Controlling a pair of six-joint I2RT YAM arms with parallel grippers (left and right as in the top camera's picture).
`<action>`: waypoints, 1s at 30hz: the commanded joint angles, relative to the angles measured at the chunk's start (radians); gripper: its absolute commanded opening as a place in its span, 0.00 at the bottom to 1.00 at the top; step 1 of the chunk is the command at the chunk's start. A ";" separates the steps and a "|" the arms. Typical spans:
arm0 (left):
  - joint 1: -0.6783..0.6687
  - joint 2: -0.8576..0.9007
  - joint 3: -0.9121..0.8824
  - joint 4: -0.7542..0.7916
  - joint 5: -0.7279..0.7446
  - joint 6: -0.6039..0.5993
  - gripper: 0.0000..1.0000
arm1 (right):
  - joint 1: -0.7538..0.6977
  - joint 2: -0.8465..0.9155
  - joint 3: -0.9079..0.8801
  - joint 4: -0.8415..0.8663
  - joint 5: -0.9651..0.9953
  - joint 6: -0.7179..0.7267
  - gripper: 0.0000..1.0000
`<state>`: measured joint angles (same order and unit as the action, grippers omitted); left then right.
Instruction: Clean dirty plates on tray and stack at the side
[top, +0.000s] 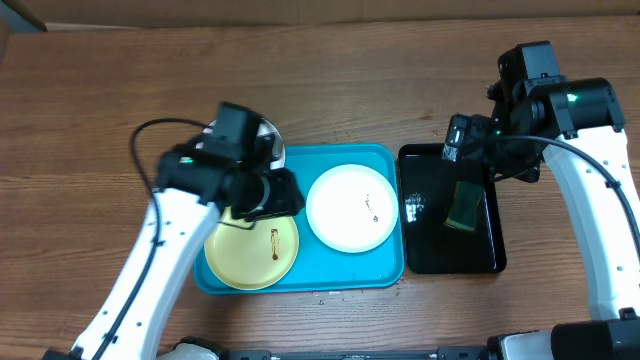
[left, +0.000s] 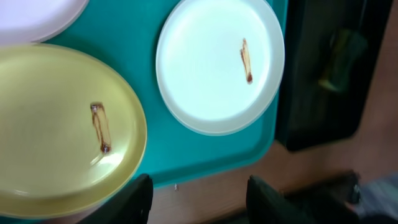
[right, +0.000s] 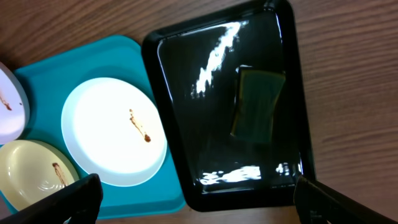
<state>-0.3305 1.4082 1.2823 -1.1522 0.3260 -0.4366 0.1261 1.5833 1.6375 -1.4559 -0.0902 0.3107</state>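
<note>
The turquoise tray (top: 385, 265) holds three plates, each with a brown smear. A white plate (top: 352, 208) lies on its right half and a pale yellow-green plate (top: 252, 252) at its front left. The second white plate (top: 268, 132) at the back left is mostly hidden under my left arm. My left gripper (top: 275, 192) hovers open and empty above the tray's left half. In the left wrist view its fingers (left: 200, 202) sit over the tray's front edge, beside the yellow-green plate (left: 62, 124). My right gripper (top: 495, 155) is open and empty above the black tray.
A glossy black tray (top: 415, 255) stands right of the turquoise tray and holds a dark green sponge (top: 465, 205). The right wrist view shows the sponge (right: 258, 102) and the white plate (right: 112, 134). Bare wooden table lies all around.
</note>
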 joint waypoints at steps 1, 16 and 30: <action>-0.089 0.048 -0.001 0.066 -0.252 -0.157 0.54 | 0.003 -0.004 0.004 0.008 -0.003 0.001 0.96; -0.144 0.394 -0.003 0.232 -0.231 -0.184 0.40 | 0.003 -0.004 -0.284 0.218 0.089 0.086 0.80; -0.148 0.497 -0.004 0.240 -0.285 -0.171 0.40 | 0.003 -0.004 -0.544 0.457 0.103 0.140 0.64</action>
<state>-0.4801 1.8755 1.2804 -0.9146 0.0628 -0.6041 0.1261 1.5833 1.1233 -1.0096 -0.0113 0.4057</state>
